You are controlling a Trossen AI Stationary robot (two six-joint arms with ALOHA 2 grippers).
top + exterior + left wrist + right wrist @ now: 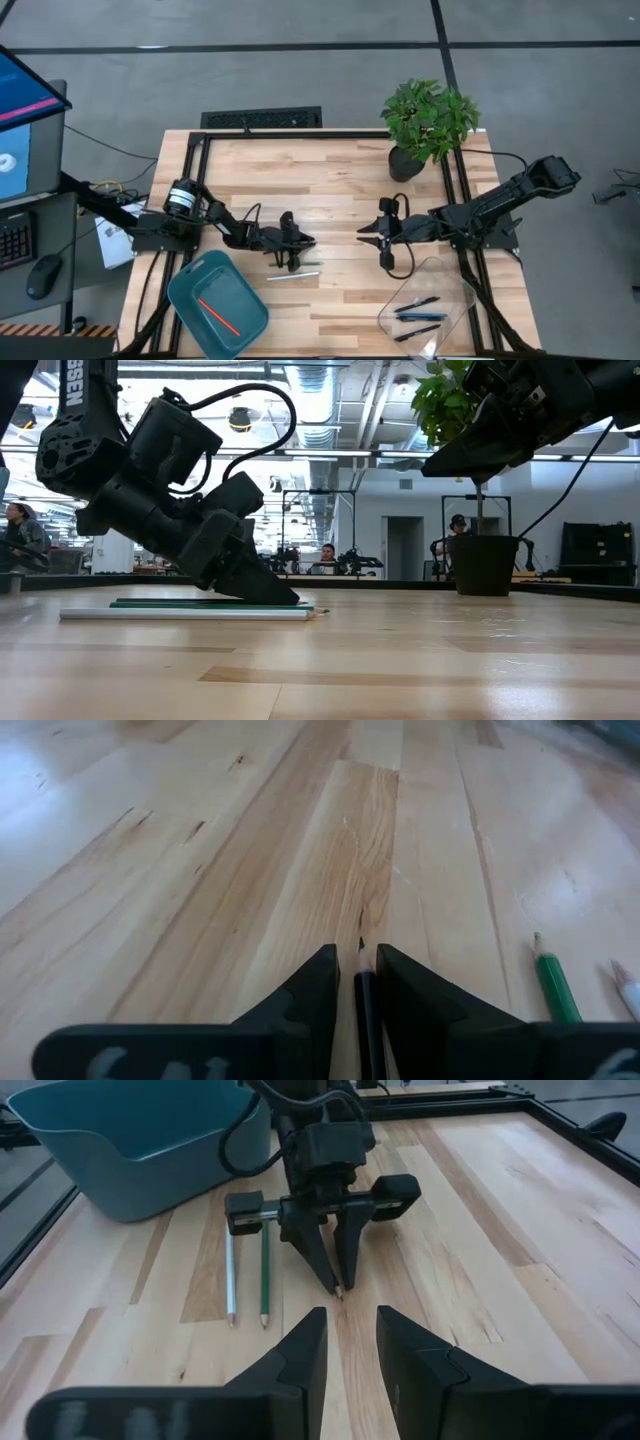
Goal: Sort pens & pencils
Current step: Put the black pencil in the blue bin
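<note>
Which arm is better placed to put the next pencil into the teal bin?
Left. The left gripper is part open around a dark pencil at the table, and the teal bin stands on that arm's side. The right gripper hovers empty, farther off.

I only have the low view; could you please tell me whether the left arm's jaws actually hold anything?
Observer: Not yet, the left gripper is part open around a dark pencil, whose tip shows between the jaws.
Operator: Thank you. Has anything been sorted yet?
Observer: The teal bin holds one orange-red pencil, and the clear tray holds the pens.
Operator: And the right gripper?
Observer: The right gripper hovers open and empty, facing the left one.
</note>
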